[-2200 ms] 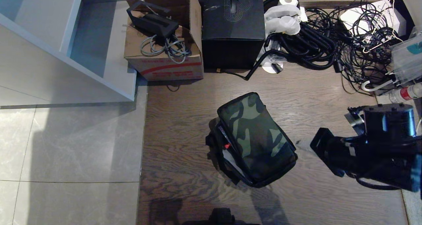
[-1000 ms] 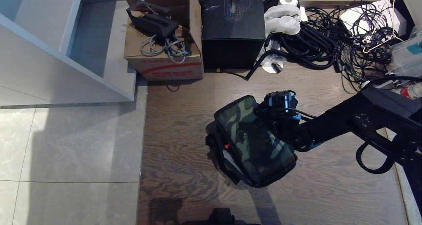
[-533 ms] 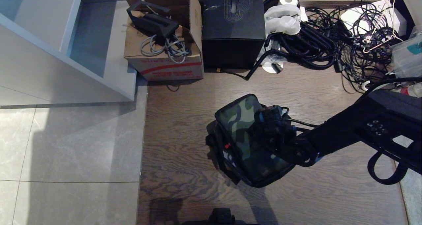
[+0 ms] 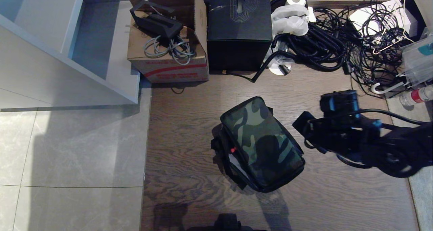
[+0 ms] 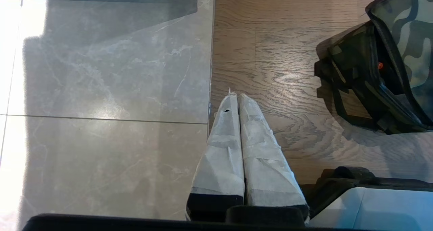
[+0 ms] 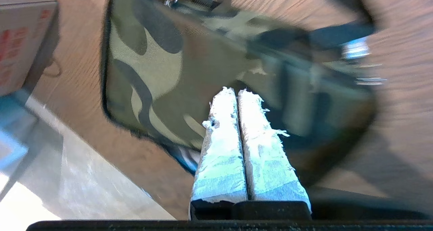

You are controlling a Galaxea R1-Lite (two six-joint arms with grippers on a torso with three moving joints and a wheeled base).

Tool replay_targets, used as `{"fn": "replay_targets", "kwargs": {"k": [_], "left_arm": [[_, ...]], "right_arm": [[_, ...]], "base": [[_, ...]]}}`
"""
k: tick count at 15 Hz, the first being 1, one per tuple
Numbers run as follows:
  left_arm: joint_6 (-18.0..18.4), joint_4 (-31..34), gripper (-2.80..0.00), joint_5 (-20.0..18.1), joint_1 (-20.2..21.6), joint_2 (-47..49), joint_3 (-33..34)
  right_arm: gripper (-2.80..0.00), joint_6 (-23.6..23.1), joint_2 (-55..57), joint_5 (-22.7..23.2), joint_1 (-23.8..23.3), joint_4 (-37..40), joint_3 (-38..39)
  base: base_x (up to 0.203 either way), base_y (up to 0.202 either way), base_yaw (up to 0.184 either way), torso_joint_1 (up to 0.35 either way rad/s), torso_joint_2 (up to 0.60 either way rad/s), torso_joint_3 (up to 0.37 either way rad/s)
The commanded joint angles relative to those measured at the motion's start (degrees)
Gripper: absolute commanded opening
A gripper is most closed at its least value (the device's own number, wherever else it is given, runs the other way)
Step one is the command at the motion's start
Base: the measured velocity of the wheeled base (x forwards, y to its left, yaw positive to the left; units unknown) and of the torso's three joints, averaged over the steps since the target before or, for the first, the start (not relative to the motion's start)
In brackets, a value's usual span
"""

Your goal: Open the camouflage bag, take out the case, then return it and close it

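Note:
The camouflage bag [image 4: 262, 141] stands on the wood floor with its lid down. A narrow gap along its left edge shows grey lining and a red spot. The case is hidden. My right arm [image 4: 341, 129] hangs just right of the bag, clear of it. In the right wrist view my right gripper [image 6: 236, 90] is shut and empty, its white-wrapped fingers pressed together above the bag's lid [image 6: 152, 65]. My left gripper [image 5: 235, 95] is also shut and empty. It is parked over the seam between tile and wood, left of the bag [image 5: 399, 38].
Along the back wall stand a brown cardboard box [image 4: 169, 55], a larger black box with a swirl emblem [image 4: 239, 28] and a heap of black cables [image 4: 338, 38]. A white cabinet [image 4: 67, 48] fills the left. A bottle [image 4: 417, 95] lies at the far right.
My right arm, which lay over the bag's lid a second ago, has drawn back to the right and off the bag. The lid stays down. The left arm has not moved.

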Motion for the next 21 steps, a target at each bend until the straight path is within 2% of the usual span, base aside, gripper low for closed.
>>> {"fn": "replay_targets", "kwargs": {"k": [1, 3, 5, 7, 9, 10, 12, 14, 15, 18, 19, 21], "left_arm": [[0.0, 0.0, -2.8, 0.0, 0.0, -0.1, 0.0], [0.0, 0.0, -2.8, 0.0, 0.0, -0.1, 0.0], [0.0, 0.0, -2.8, 0.0, 0.0, -0.1, 0.0], [0.0, 0.0, -2.8, 0.0, 0.0, -0.1, 0.0], [0.0, 0.0, -2.8, 0.0, 0.0, -0.1, 0.0], [0.0, 0.0, -2.8, 0.0, 0.0, -0.1, 0.0], [0.0, -0.1, -2.8, 0.0, 0.0, -0.1, 0.0], [0.0, 0.0, -2.8, 0.0, 0.0, 0.0, 0.0], [0.0, 0.0, -2.8, 0.0, 0.0, -0.1, 0.0], [0.0, 0.0, -2.8, 0.0, 0.0, -0.1, 0.0], [0.0, 0.0, -2.8, 0.0, 0.0, -0.1, 0.0], [0.0, 0.0, -2.8, 0.0, 0.0, -0.1, 0.0]], "right_arm": [[-2.8, -2.4, -15.8, 0.8, -1.1, -0.1, 8.4], [-2.8, -8.6, -26.6, 3.0, -1.3, 0.8, 17.5], [-2.8, -17.2, -42.4, 6.5, -1.5, 6.9, 22.4], [-2.8, -25.9, -59.0, 9.2, -3.2, 19.7, 25.1], [-2.8, -36.7, -72.7, 11.8, -8.6, 32.1, 28.3], [-2.8, -42.0, -77.9, 13.8, -12.3, 35.6, 30.6], [-2.8, -50.6, -83.6, 17.6, -17.5, 38.4, 37.3], [-2.8, -56.0, -83.6, 18.4, -18.8, 32.0, 42.6], [-2.8, -57.2, -83.7, 18.4, -18.9, 30.2, 44.8], [-2.8, -55.8, -84.0, 19.1, -19.4, 20.2, 49.6], [-2.8, -55.4, -84.1, 19.2, -19.6, 20.3, 49.6], [-2.8, -55.6, -86.9, 19.3, -23.8, 20.1, 49.6]], "base": [[0.0, 0.0, 0.0, 0.0, 0.0, 0.0], [0.0, 0.0, 0.0, 0.0, 0.0, 0.0], [0.0, 0.0, 0.0, 0.0, 0.0, 0.0], [0.0, 0.0, 0.0, 0.0, 0.0, 0.0], [0.0, 0.0, 0.0, 0.0, 0.0, 0.0], [0.0, 0.0, 0.0, 0.0, 0.0, 0.0], [0.0, 0.0, 0.0, 0.0, 0.0, 0.0], [0.0, 0.0, 0.0, 0.0, 0.0, 0.0], [0.0, 0.0, 0.0, 0.0, 0.0, 0.0], [0.0, 0.0, 0.0, 0.0, 0.0, 0.0], [0.0, 0.0, 0.0, 0.0, 0.0, 0.0], [0.0, 0.0, 0.0, 0.0, 0.0, 0.0]]}}
